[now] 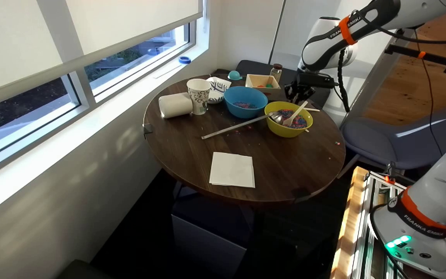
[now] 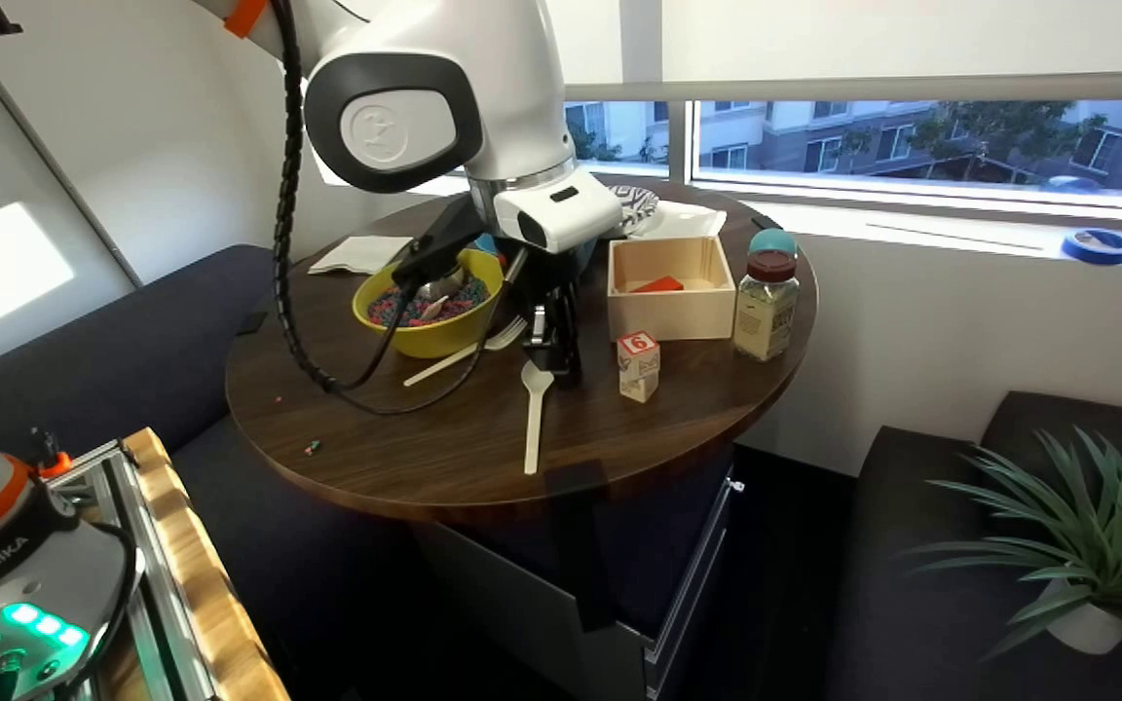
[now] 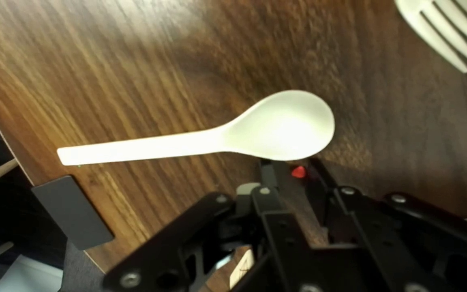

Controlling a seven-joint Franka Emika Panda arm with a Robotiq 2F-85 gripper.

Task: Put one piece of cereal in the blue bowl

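Observation:
The blue bowl (image 1: 246,111) stands near the table's far side with some cereal in it. In an exterior view the arm mostly hides the blue bowl (image 2: 487,243). The yellow-green bowl (image 1: 281,130) beside it holds more cereal, a white spoon and a metal ladle (image 1: 234,128). A small red piece of cereal (image 3: 298,172) lies between my fingertips in the wrist view, closer to the right-hand finger. My gripper (image 3: 291,167) is partly open and low over the table, with a gap left of the piece. The gripper (image 2: 553,362) points down in an exterior view.
A white spoon (image 3: 284,125) lies right by the fingertips and a fork (image 2: 444,368) lies near. Stacked letter blocks (image 2: 638,366), a wooden box (image 2: 673,313) and a jar (image 2: 766,313) stand close. Paper cups (image 1: 199,97) and white napkins (image 1: 232,170) are on the table.

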